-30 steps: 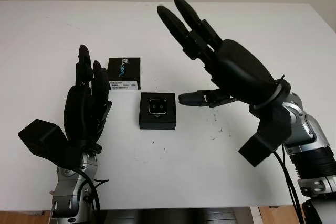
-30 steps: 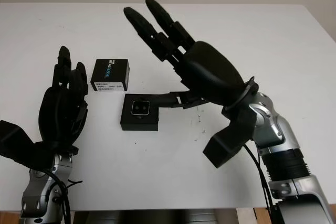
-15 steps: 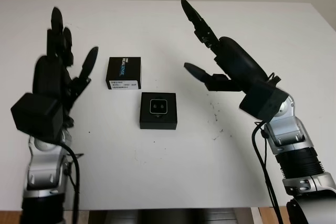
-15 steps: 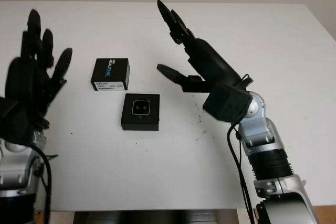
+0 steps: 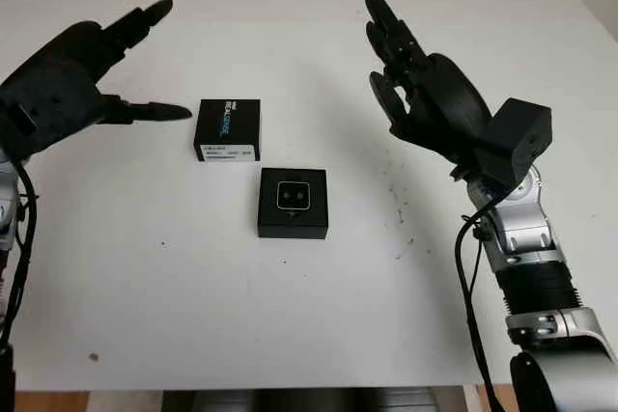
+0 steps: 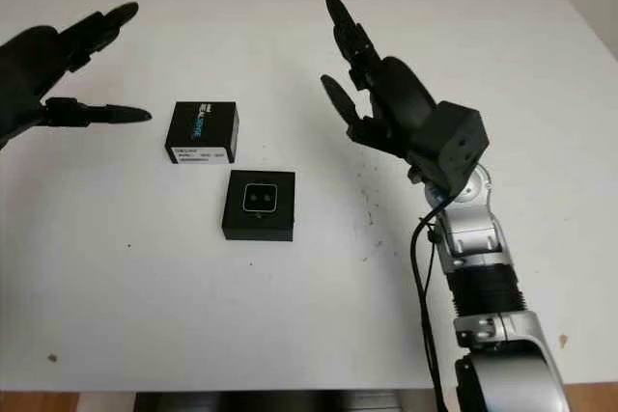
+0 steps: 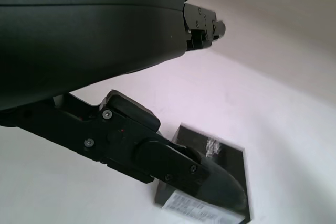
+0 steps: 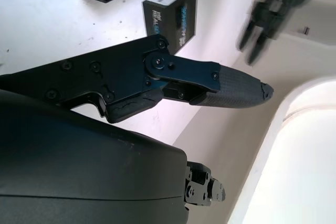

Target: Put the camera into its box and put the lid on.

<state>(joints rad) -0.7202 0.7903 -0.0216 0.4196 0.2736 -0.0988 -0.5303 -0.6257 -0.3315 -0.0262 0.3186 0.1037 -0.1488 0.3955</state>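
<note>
Two black items sit mid-table on the white table [image 5: 290,315], with wide bare surface toward the near edge and on both sides. Nearer is the box [image 5: 292,203], a square open black tray lying flat, with the camera [image 5: 292,197] seated face-up in its centre, two lenses visible. Just beyond it and slightly to the left, apart from it, lies the lid [image 5: 228,129], black, printed with white and blue lettering and a white label on its near side. Left hand [image 5: 68,84] is raised above the table's left side, well apart from the lid, open and holding nothing. Right hand [image 5: 425,94] is raised over the right side, open, holding nothing, fingers pointing toward the far edge.
</note>
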